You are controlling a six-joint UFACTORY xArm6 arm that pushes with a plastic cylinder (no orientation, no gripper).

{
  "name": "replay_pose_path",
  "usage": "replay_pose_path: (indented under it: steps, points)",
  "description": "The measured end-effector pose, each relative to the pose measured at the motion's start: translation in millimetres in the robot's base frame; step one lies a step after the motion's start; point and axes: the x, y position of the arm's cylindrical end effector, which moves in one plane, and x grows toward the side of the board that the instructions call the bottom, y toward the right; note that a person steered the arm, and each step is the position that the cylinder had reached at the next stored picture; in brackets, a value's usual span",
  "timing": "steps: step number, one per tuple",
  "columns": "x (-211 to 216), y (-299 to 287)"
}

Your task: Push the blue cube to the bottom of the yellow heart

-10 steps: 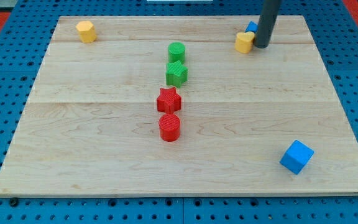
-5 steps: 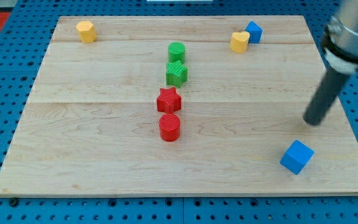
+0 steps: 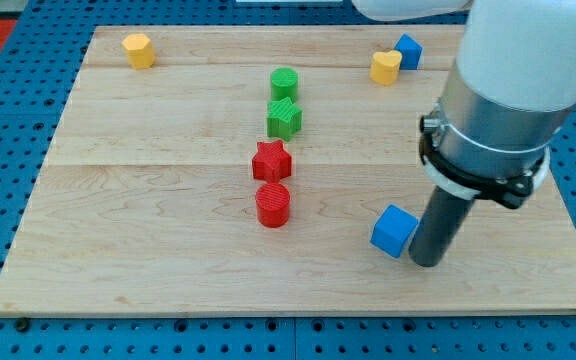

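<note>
The blue cube (image 3: 394,230) lies on the wooden board at the lower right. My tip (image 3: 426,262) stands right beside it, touching its right side. The yellow heart (image 3: 385,67) lies near the view's top right, far above the cube. A second small blue block (image 3: 408,50) sits against the heart's upper right. The arm's wide grey and white body hangs over the board's right side and hides part of it.
A yellow block (image 3: 139,49) lies at the top left. In the middle stand a green cylinder (image 3: 284,82), a green star (image 3: 284,118), a red star (image 3: 271,160) and a red cylinder (image 3: 273,204) in a column. The board's (image 3: 148,240) edge meets blue pegboard.
My tip came down from beside the yellow heart to the lower right. It has pushed the blue cube to the left, from near the right edge toward the middle.
</note>
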Motion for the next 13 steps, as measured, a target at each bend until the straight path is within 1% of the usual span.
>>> replay_pose_path:
  steps: [1, 2, 3, 4, 5, 6, 7, 8, 9, 10, 11, 12, 13]
  points:
    - [-32, -19]
    - [-49, -25]
    - [-21, -47]
    - [-30, -81]
    - [-43, -36]
    - [-58, -4]
    - [-78, -28]
    - [-50, -40]
    - [-47, -92]
    - [-76, -93]
    - [-107, -73]
    - [-116, -37]
    - [-116, 1]
